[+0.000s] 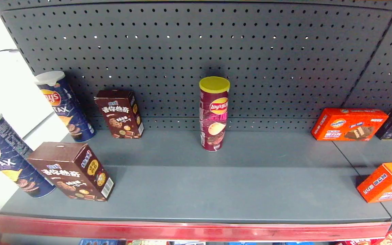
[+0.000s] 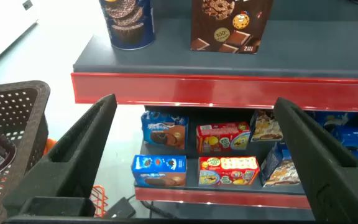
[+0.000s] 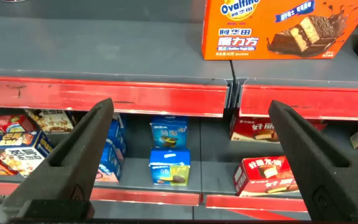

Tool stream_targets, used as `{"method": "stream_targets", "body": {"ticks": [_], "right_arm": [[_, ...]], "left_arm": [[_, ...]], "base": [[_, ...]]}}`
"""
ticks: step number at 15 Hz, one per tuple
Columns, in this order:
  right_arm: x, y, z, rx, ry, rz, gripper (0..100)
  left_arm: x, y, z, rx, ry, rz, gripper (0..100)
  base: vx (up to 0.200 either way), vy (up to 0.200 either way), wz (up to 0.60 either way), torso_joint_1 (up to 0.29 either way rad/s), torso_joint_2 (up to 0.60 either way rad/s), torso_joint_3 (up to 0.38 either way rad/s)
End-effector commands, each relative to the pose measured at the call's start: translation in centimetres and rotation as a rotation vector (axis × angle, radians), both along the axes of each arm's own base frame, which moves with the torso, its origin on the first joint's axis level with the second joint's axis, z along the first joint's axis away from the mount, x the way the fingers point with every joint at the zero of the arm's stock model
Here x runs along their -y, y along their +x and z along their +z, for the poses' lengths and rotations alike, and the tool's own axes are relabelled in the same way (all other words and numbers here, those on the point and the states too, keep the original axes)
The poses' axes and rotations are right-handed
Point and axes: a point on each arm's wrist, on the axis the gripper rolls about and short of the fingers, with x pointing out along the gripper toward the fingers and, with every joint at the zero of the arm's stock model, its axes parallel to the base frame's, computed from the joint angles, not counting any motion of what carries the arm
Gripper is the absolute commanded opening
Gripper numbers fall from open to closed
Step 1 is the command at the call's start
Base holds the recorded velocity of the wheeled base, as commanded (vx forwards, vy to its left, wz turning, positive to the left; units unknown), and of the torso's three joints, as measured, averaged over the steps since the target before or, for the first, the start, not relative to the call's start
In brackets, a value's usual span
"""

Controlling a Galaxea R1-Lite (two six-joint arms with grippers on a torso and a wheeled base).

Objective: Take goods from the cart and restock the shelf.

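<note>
My left gripper (image 2: 194,102) and right gripper (image 3: 190,104) hang, fingers wide and empty; shelf (image 1: 250,190) gaps beside the chips can (image 1: 214,114) need stock.

bright even light, glare along shelf lip (image 1: 196,231)

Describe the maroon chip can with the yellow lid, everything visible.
The chip can is a tall cylinder in a glossy maroon printed wrap with a red-and-yellow logo and chip pictures. Its flat yellow lid looks like plastic and is on. The can stands upright, alone near the middle of the grey shelf, a little in front of the pegboard back. Only the shelf touches it; the nearest box stands well off to the left.
</note>
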Motion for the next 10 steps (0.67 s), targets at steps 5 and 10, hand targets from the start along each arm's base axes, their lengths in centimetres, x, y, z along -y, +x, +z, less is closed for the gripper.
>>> {"method": "stream_targets", "body": {"ticks": [5, 10], "right_arm": [[0.00, 0.01, 0.00, -0.001, 0.000, -0.002, 100], [0.00, 0.01, 0.00, -0.001, 0.000, -0.002, 100]], "left_arm": [[0.00, 0.01, 0.01, -0.001, 0.000, 0.003, 100], [0.00, 0.01, 0.01, -0.001, 0.000, 0.003, 100]], "base": [[0.000, 0.000, 0.60, 0.004, 0.00, 0.004], [0.000, 0.000, 0.60, 0.003, 0.00, 0.003]]}}
